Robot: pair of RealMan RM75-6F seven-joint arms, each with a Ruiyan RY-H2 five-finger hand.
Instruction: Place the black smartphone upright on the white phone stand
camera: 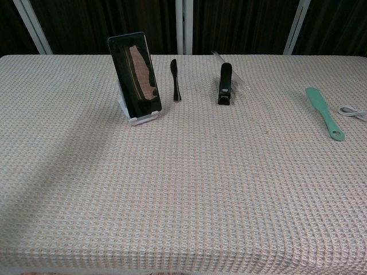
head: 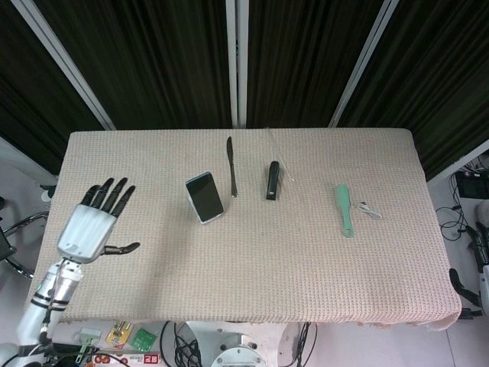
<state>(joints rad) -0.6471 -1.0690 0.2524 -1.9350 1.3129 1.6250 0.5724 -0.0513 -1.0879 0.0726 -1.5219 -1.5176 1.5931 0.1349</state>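
Observation:
The black smartphone [head: 205,196] [camera: 135,78] stands upright, leaning back on the white phone stand [camera: 140,118] [head: 213,219] left of the table's middle. Nothing touches it. My left hand [head: 95,223] hovers over the table's left edge, far from the phone, with its fingers spread and nothing in it. The chest view does not show that hand. My right hand is partly in the head view, at its far right edge.
A black knife [head: 231,165] [camera: 175,79] lies right of the phone, then a black stapler [head: 272,180] [camera: 225,83] with a clear rod [head: 279,154] behind it. A teal spatula [head: 345,209] [camera: 324,111] and a white cable [head: 370,210] [camera: 354,112] lie at the right.

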